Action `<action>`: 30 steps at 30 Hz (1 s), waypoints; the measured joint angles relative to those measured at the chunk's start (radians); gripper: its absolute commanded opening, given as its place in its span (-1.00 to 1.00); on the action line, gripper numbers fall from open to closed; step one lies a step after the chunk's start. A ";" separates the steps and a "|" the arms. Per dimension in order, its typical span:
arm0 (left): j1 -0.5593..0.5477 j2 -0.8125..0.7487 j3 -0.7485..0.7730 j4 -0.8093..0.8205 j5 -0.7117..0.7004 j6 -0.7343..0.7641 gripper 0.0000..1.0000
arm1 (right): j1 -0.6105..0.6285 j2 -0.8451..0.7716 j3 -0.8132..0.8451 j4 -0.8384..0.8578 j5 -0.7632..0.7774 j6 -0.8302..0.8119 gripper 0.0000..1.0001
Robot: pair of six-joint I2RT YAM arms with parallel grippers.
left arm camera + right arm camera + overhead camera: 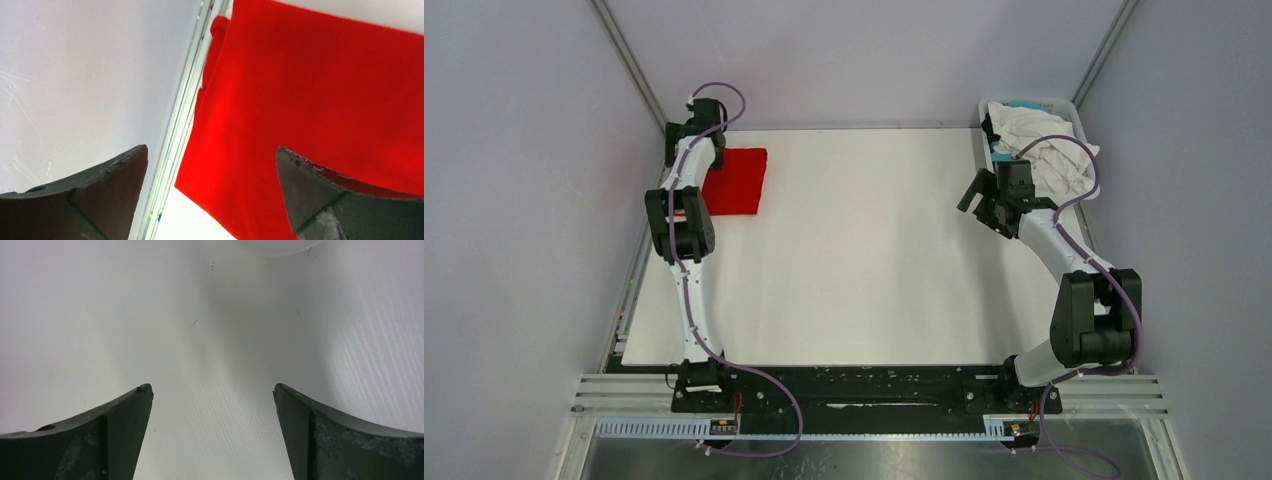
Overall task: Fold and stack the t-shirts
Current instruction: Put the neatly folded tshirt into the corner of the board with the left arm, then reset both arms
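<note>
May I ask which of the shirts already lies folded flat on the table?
The red shirt, a flat rectangle at far left. The other shirts lie crumpled in the basket at far right.

A robotics lab cell: white tabletop (874,260), plain grey walls (514,200), aluminium rail (624,392) carrying two bolted arms (686,230)

red t-shirt (742,180) edge hidden, behind left arm (686,165)
</note>
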 measured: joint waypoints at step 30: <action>-0.476 -1.172 -1.321 0.348 0.506 -0.594 0.98 | 0.000 -0.377 -0.404 0.030 -0.130 -0.018 0.99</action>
